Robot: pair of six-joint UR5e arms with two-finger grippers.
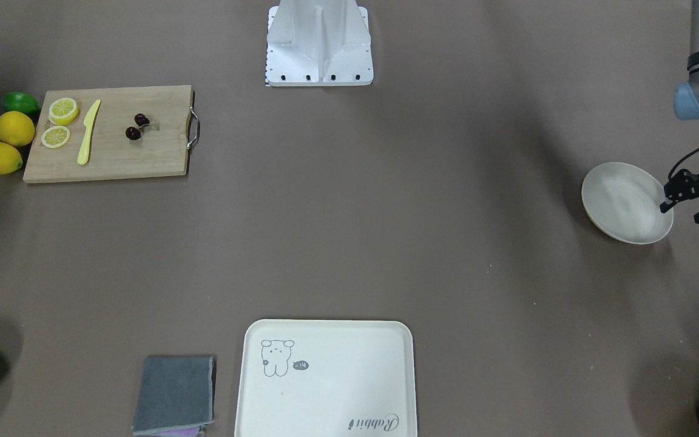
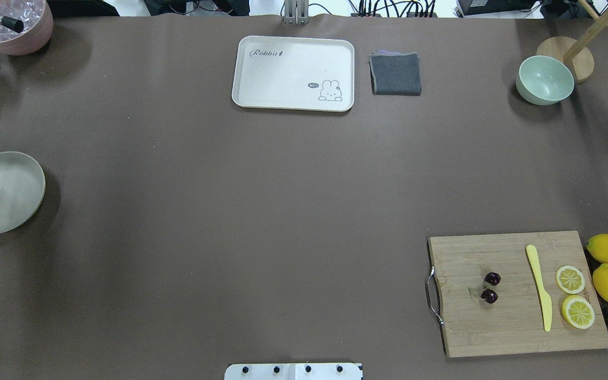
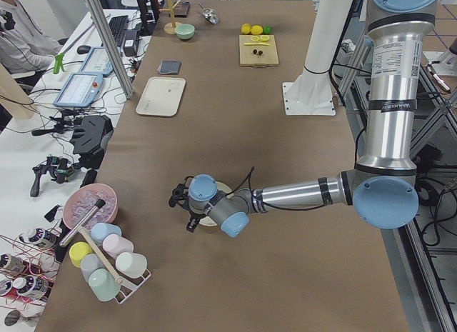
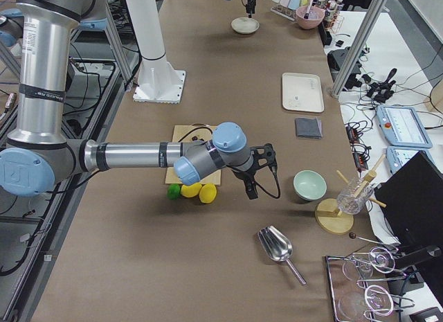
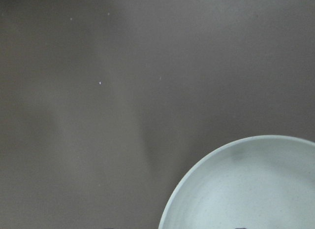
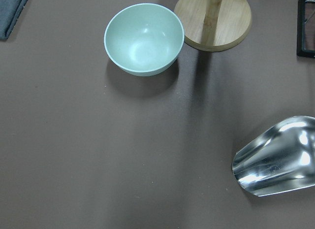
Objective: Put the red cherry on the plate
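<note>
Though edge crops left gripper (image 1: 682, 212) — jaws apart (right gripper (image 4: 259, 172) unreadable).

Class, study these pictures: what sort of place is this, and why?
Probably a robotics lab staged as a kitchen: the left arm reaches over the table, tablets sit alongside, and a cutting board holds lemon slices.

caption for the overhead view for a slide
Dark red cherry pair on wooden cutting board; round cream plate empty across the table.
</note>
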